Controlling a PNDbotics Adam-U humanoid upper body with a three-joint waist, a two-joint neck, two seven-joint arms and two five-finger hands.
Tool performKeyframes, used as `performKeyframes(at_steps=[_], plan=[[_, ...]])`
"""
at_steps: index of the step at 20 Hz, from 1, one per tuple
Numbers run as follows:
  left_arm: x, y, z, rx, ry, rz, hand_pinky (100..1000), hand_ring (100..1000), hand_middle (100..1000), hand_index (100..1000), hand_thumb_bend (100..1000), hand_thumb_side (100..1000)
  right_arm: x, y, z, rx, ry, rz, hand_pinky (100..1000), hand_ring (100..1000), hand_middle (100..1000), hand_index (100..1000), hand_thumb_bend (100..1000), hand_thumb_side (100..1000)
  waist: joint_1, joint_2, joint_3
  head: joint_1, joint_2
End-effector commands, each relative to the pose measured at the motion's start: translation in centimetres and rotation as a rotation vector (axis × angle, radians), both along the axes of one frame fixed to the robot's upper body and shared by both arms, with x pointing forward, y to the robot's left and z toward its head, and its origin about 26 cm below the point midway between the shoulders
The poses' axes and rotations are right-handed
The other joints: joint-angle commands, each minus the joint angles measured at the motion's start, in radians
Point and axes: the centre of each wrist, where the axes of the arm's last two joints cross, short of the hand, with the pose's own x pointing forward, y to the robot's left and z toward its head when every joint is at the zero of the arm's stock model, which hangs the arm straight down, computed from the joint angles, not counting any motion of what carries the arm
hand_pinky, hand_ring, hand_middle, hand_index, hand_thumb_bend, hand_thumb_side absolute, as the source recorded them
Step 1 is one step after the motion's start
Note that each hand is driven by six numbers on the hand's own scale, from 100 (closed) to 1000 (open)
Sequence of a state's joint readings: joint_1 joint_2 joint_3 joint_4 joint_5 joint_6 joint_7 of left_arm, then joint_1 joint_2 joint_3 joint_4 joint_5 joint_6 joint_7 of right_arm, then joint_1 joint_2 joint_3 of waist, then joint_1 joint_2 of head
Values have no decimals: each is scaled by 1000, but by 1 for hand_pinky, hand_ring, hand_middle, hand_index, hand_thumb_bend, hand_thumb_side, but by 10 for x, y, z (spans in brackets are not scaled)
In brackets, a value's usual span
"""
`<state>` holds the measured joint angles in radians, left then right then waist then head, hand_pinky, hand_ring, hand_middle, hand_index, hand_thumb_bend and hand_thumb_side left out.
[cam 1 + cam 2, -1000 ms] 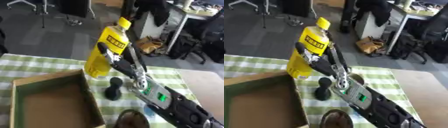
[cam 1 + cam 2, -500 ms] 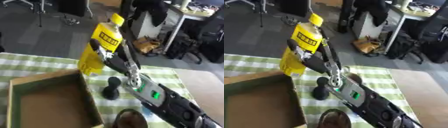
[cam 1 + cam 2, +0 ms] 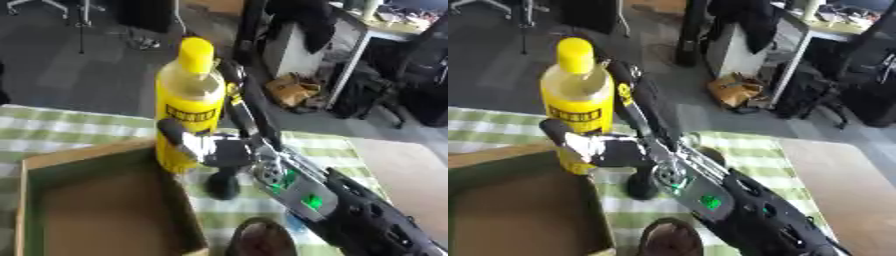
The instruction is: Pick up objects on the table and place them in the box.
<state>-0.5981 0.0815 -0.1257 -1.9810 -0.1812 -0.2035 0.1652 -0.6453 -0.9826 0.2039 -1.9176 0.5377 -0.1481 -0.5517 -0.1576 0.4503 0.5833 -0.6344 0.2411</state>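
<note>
Within the curled fingers [image 3: 234, 95] of the right hand [image 3: 223, 150], a yellow bottle [image 3: 186, 107] stands upright above the box [image 3: 96, 205] edge. Below them, a dark object [image 3: 222, 184] rests on the checkered desk [image 3: 79, 127].

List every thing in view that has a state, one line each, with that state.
Yellow bottle: upright, cap on, held in the air over the box's right wall.
Right hand: shut on the bottle, fingers curled round its lower half.
Box: open, nothing seen inside.
Black object: standing on the checked cloth, right of the box.
Brown round thing: at the near edge, untouched.
Left hand: not in view.
</note>
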Motion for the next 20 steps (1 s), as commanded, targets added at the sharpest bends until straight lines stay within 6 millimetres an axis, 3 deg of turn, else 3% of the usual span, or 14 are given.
performKeyframes(at_steps=[1,10,20], plan=[[-4,-1,4,-7,-27,-11,826,878,822,722,100,1000,-17,7,16,-224,-173,-51,285,140,266,471,100,911,9,-30,-2,-3,0],[-5,-5,2,-11,-33,-36,825,876,820,722,100,1000,-19,11,17,-558,-507,-121,288,205,252,449,100,876,-1,-37,4,-30,6],[-6,-7,0,-17,-37,-65,822,868,807,722,101,1000,-18,-1,2,-772,-641,-238,288,257,247,435,100,847,-21,-38,11,-73,5]])
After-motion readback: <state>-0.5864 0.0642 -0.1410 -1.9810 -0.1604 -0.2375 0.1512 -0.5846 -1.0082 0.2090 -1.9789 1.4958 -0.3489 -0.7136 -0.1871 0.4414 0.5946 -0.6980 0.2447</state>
